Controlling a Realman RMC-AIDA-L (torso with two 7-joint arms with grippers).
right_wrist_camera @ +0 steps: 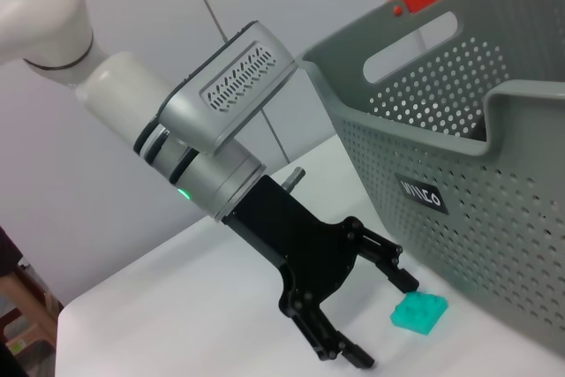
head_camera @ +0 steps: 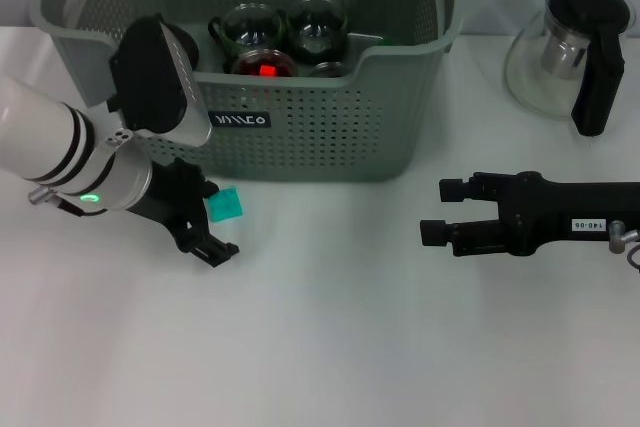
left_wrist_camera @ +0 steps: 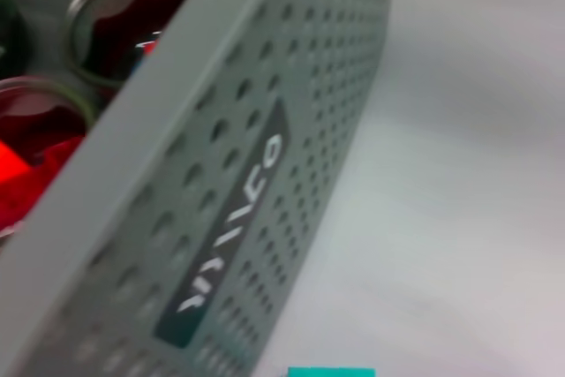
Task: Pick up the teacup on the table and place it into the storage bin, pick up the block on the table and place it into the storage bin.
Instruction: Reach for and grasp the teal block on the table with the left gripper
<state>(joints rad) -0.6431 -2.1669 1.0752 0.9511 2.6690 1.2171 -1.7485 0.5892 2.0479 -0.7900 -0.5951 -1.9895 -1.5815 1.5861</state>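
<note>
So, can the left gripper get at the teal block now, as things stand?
Probably yes. The left gripper is open beside the storage bin, with the teal block on the table just beside its fingers, and nothing lies between them.

Block (head_camera: 225,205) on table (head_camera: 330,327) just before storage bin (head_camera: 330,137); cups (head_camera: 290,37) inside.

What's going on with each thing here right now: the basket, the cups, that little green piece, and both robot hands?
storage bin: upright on the table, holding several glass teacups.
teacups: upright inside the bin.
teal block: lying on the table by the bin's front wall, not gripped.
left gripper: open, fingers just beside the block.
right gripper: open, empty, apart from the bin.
glass teapot: upright, beside the bin.
</note>
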